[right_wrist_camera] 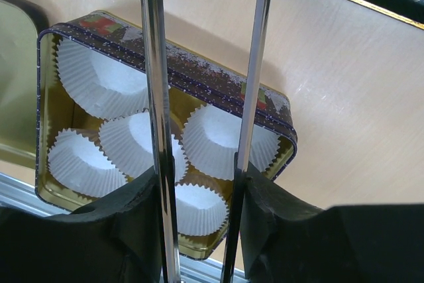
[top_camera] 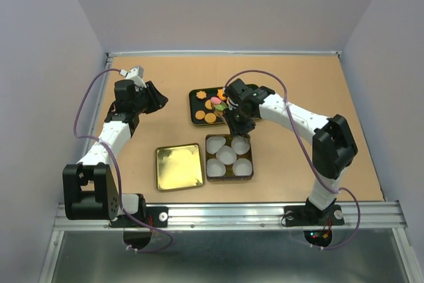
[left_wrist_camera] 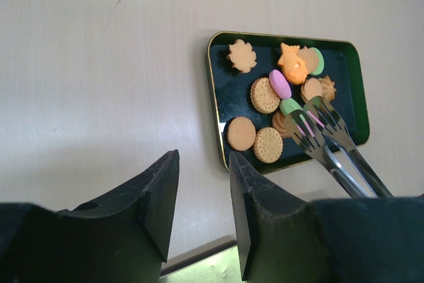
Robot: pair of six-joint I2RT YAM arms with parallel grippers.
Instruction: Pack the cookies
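Note:
The cookies (left_wrist_camera: 265,95), orange, pink and green, lie on a black tray (left_wrist_camera: 222,107); they also show in the top view (top_camera: 213,105). My right gripper (top_camera: 237,112) is part open around metal tongs (left_wrist_camera: 324,140), one arm against each finger (right_wrist_camera: 154,84). The tong tips sit over the tray among the cookies, by a green and pink one (left_wrist_camera: 289,105); I cannot tell whether they hold it. My left gripper (left_wrist_camera: 204,170) is open and empty, above the table left of the tray (top_camera: 154,97).
A square tin (top_camera: 207,157) with several white pleated paper cups (right_wrist_camera: 99,81) stands in front of the tray, below my right wrist. Its gold lid (top_camera: 179,166) lies to its left. Walls enclose the table on three sides.

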